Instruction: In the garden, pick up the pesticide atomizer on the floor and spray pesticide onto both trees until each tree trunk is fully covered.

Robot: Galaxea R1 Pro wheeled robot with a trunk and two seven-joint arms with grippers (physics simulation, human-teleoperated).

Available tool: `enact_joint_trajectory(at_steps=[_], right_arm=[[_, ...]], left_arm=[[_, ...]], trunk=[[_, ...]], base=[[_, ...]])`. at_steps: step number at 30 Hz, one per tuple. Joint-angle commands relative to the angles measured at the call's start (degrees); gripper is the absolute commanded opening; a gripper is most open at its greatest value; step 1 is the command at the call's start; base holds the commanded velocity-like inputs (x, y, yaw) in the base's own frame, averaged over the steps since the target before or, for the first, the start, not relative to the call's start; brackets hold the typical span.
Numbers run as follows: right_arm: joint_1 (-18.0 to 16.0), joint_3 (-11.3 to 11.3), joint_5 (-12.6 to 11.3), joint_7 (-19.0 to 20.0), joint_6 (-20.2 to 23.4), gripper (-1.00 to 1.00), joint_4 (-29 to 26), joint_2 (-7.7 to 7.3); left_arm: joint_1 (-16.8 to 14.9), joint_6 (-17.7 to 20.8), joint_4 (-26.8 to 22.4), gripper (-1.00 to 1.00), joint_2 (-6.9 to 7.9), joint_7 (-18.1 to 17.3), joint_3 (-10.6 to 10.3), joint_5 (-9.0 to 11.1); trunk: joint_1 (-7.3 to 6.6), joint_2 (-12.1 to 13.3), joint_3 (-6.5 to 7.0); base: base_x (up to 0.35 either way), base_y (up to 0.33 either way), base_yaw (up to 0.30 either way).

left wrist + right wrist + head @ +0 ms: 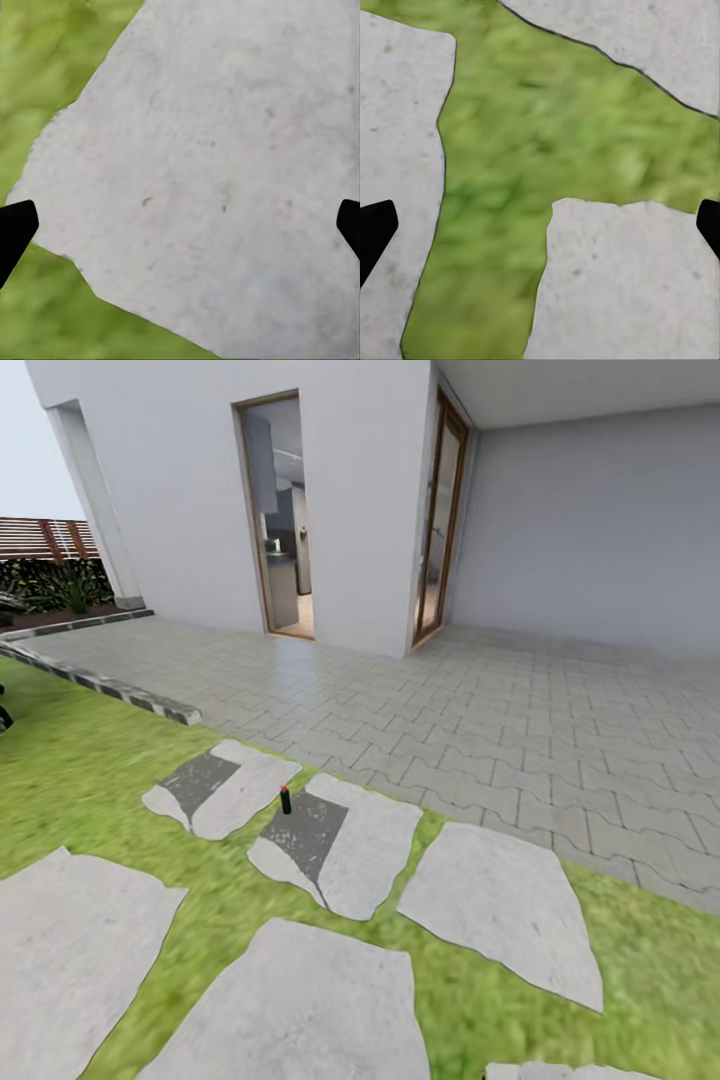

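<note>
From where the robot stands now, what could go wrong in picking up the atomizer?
1. The pesticide atomizer stands small and upright on a paving slab; a clumsy approach may knock it over.
2. Both grippers, left gripper and right gripper, hang open over slabs and lawn, far from it, so the base must drive closer.

Green lawn (pixel 70 780), pale grey slabs (pixel 505 910), white house (pixel 180 490), brown slatted fence (pixel 45 538)

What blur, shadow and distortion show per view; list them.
Head view: grass smeared soft, wide-angle bending the house wall, dark patches on two slabs beside the small red-topped object. Left wrist view: slab soft, evenly lit. Right wrist view: grass blurred, no shadows.
</note>
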Motion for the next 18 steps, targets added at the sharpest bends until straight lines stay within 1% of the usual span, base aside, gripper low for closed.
enact_joint_trajectory(at_steps=[1, 9, 18], right_arm=[[-0.02, 0.03, 0.30, -0.02, -0.16, 1.00, 0.04, -0.01], [-0.03, 0.04, 0.35, -0.02, -0.16, 1.00, 0.04, -0.01], [-0.02, 0.04, 0.29, -0.02, -0.16, 1.00, 0.04, -0.01]], left_arm=[[-0.04, -0.19, 0.05, 1.00, -0.01, -0.02, 0.18, 0.07], [-0.03, -0.19, 0.08, 1.00, -0.01, -0.01, 0.18, 0.07], [-0.01, -0.19, 0.06, 1.00, -0.02, -0.01, 0.18, 0.07]], trunk=[[0.02, -0.02, -0.05], [0.02, -0.02, -0.05], [0.02, -0.02, -0.05]], base=[[0.339, 0.000, 0.000], [0.339, -0.004, 0.000], [0.339, -0.076, 0.000]])
